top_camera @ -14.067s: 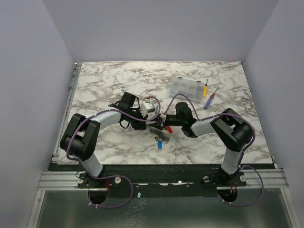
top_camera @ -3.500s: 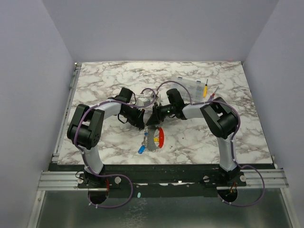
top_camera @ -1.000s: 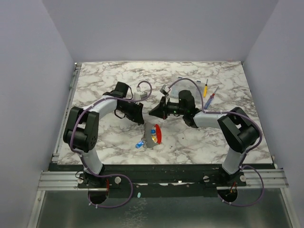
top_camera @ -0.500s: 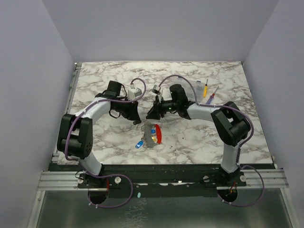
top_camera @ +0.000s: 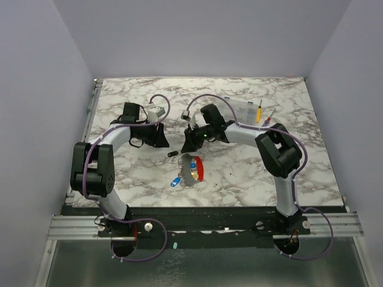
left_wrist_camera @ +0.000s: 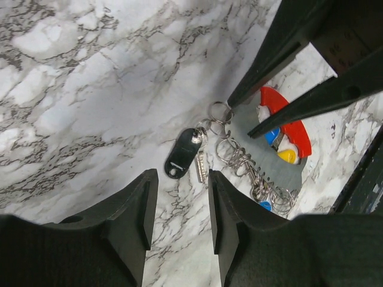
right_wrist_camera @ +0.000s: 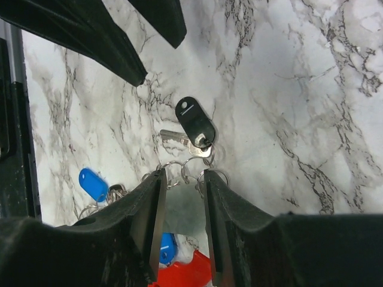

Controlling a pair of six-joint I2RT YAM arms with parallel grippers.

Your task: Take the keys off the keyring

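Observation:
The keys [top_camera: 187, 172] lie in a bunch on the marble, on linked silvery rings [left_wrist_camera: 239, 160], partly over a grey and red piece [top_camera: 198, 168]. Some have blue heads [right_wrist_camera: 93, 184]. A black tag [left_wrist_camera: 182, 160] and one silver key [left_wrist_camera: 200, 166] stretch out to the bunch's upper left, also seen in the right wrist view [right_wrist_camera: 194, 122]. My right gripper [top_camera: 187, 144] is open, its fingertips [right_wrist_camera: 154, 197] down over the end rings. My left gripper [top_camera: 159, 139] is open and empty, off to the left of the tag.
A clear plastic box [top_camera: 239, 109] stands at the back right. A yellow-handled screwdriver [top_camera: 258, 111] and a blue-handled screwdriver [top_camera: 267, 119] lie beside it. Only the right gripper's tips are at the bunch.
My left gripper has drawn back up and to the left, away from the bunch. The black tag and its key now lie pulled out to the upper left. My right gripper has shifted left.

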